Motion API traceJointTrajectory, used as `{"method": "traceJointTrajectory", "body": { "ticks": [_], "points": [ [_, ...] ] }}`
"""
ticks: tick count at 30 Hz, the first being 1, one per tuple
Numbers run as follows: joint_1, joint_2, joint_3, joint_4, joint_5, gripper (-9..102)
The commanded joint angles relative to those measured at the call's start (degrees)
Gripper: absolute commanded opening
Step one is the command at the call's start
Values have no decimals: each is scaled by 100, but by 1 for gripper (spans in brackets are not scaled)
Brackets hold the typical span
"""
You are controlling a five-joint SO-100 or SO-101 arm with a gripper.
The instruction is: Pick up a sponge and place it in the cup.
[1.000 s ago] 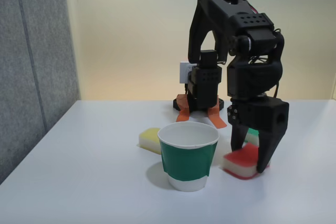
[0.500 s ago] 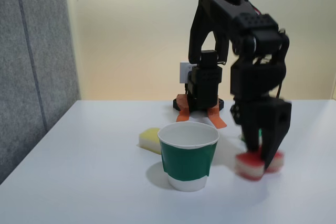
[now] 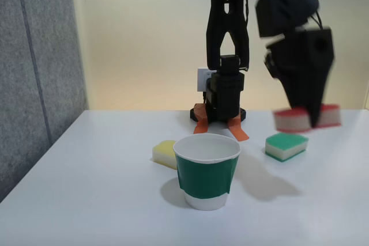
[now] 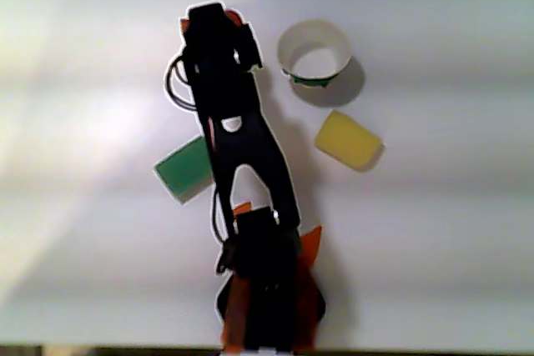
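The red-topped sponge (image 3: 291, 119) with its cream middle hangs blurred in the air, well above the table at the right of the fixed view. My gripper (image 3: 313, 120) is shut on it, its black fingers pointing down. The cup (image 3: 206, 172), white paper with a dark green band, stands upright and empty at front centre, left of and below the sponge. In the other view, seen from above, the gripper (image 4: 213, 16) sits left of the cup (image 4: 286, 46) and covers nearly all of the sponge.
A green-topped sponge (image 3: 286, 145) (image 4: 185, 170) lies on the table below the held one. A yellow sponge (image 3: 165, 152) (image 4: 348, 139) lies behind the cup. The arm's base (image 3: 222, 113) (image 4: 267, 289) with orange tape stands at the back. A grey panel (image 3: 34, 73) closes the left side.
The gripper has risen from the table with the red sponge in it and shifted right. The green-topped sponge behind it now shows in full.
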State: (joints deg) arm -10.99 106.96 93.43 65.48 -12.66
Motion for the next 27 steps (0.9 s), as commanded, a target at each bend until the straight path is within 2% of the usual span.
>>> {"method": "traceJointTrajectory", "body": {
  "ticks": [1,6,15,27],
  "points": [
    [272,633,-44,-35,-62,0],
    [967,1028,308,-193,-466,0],
    [1898,1485,809,9,-1028,0],
    [2505,703,527,185,-1327,0]
  ]
}}
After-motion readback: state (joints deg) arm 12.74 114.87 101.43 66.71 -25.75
